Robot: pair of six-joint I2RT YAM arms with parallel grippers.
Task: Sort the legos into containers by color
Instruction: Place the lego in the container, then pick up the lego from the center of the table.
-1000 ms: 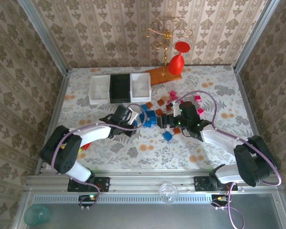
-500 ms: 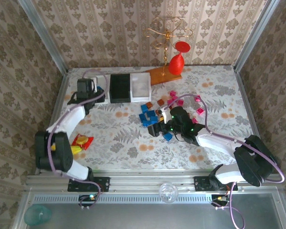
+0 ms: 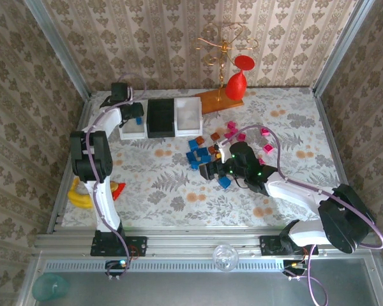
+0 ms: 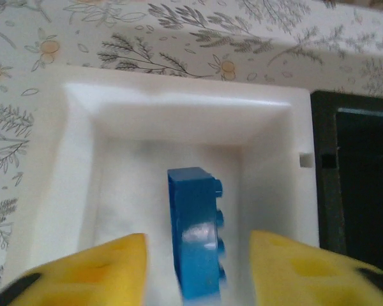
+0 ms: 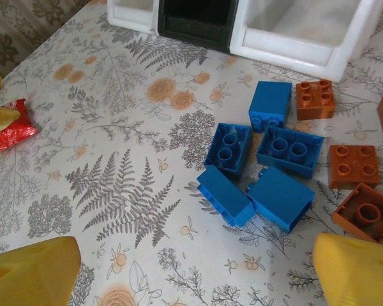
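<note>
The blue brick (image 4: 193, 236) should be dropped clear inside the white bin (image 4: 179, 89), left jaws parted, right jaws wide open.

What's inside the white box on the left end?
One blue lego is in that white bin, its studs facing sideways. Yellow fingers cover the bin's near floor, so anything lying there is hidden.

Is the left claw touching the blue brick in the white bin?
Apart. Left wrist view shows bare bin floor either side of the blue brick, between it and the left claw's fingers.
</note>
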